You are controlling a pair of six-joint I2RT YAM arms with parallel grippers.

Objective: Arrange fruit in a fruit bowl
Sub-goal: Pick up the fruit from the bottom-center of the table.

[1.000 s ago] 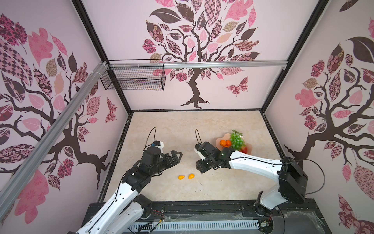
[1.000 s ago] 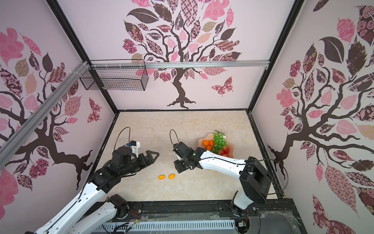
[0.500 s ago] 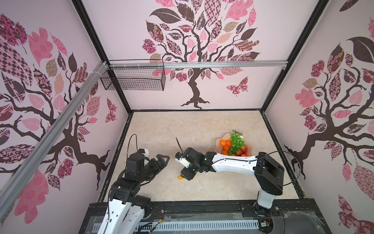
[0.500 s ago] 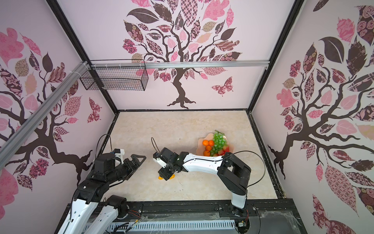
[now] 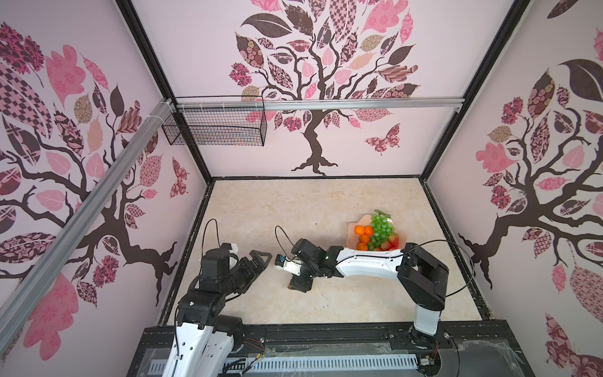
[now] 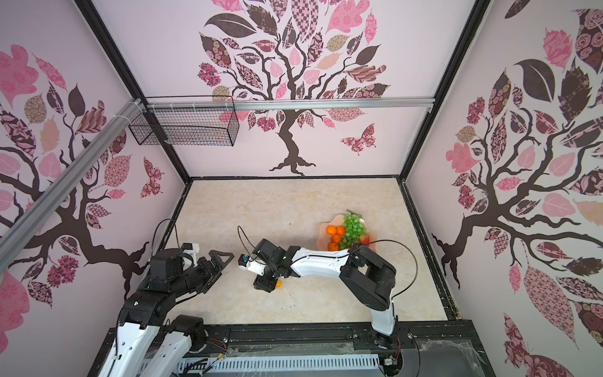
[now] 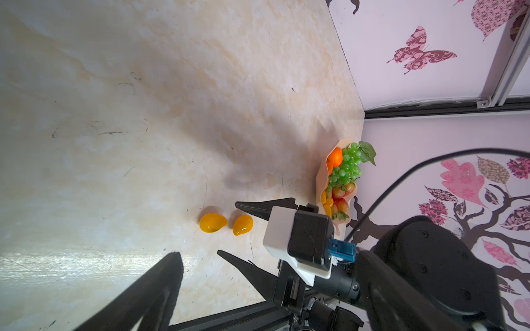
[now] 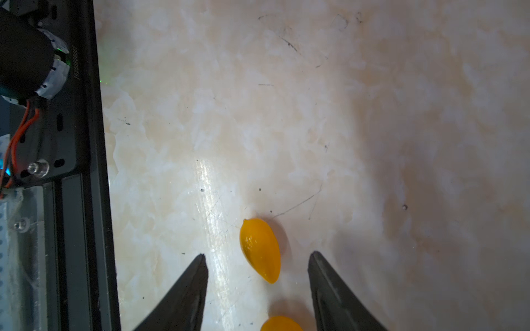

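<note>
The peach-pink fruit bowl (image 5: 350, 228) (image 6: 321, 228) sits at the right. It holds tangerines (image 5: 360, 230), a green grape bunch (image 5: 381, 228) and strawberries (image 5: 393, 241). Two yellow-orange ovals lie on the table left of it, one (image 8: 259, 249) (image 7: 212, 222) just ahead of my right gripper's fingertips and the second (image 8: 281, 323) (image 7: 242, 225) between its fingers. My right gripper (image 8: 258, 254) (image 5: 298, 285) (image 6: 266, 284) points down over them, open, touching neither. The left gripper (image 5: 262, 266) (image 6: 225, 266) hovers open and empty to the left.
A black wire mesh basket (image 5: 215, 130) hangs high on the back wall from an aluminium rail. The black frame rail (image 8: 71, 200) borders the table's front edge near the ovals. Patterned walls close in three sides.
My right arm swung left from beside the bowl and came down over the two ovals, jaws a little wider. The left arm drew back toward the left front.
</note>
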